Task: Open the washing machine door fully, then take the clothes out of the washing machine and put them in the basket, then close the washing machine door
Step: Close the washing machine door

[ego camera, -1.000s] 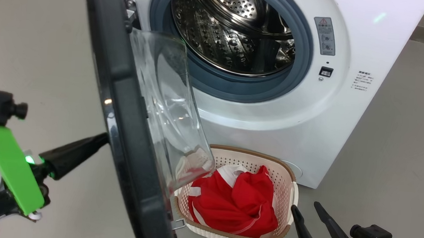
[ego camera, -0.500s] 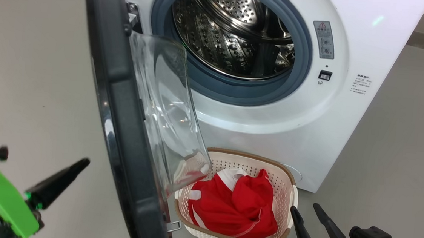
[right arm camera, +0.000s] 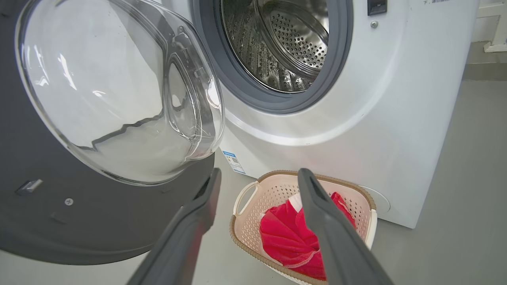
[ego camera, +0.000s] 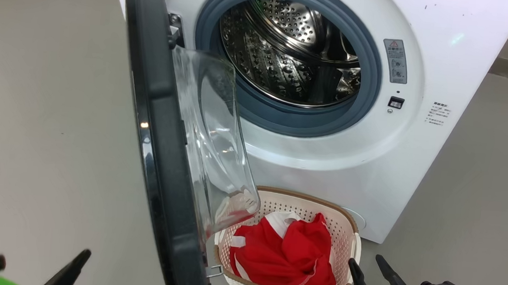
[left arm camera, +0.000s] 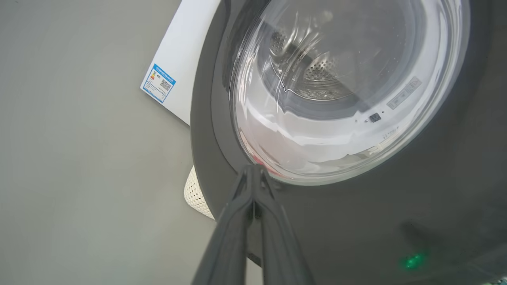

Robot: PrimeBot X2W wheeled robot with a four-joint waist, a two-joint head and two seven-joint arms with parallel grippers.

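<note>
Grey floor [ego camera: 33,120] surrounds the washing machine [ego camera: 446,62], and in front of it we see the clothes [ego camera: 285,258] heaped in the basket [ego camera: 304,198], our right gripper [ego camera: 365,259] spread wide and empty just beside that basket, and our left gripper [left arm camera: 253,170] clenched on nothing, pointing at the outer face of the machine's open door [ego camera: 162,153].

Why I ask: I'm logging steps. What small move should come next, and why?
Probably keep drawing the shut left gripper back from the outer face of the washing machine door and open its fingers, before swinging the door closed: the clothes lie in the basket, and the drum looks empty.
</note>
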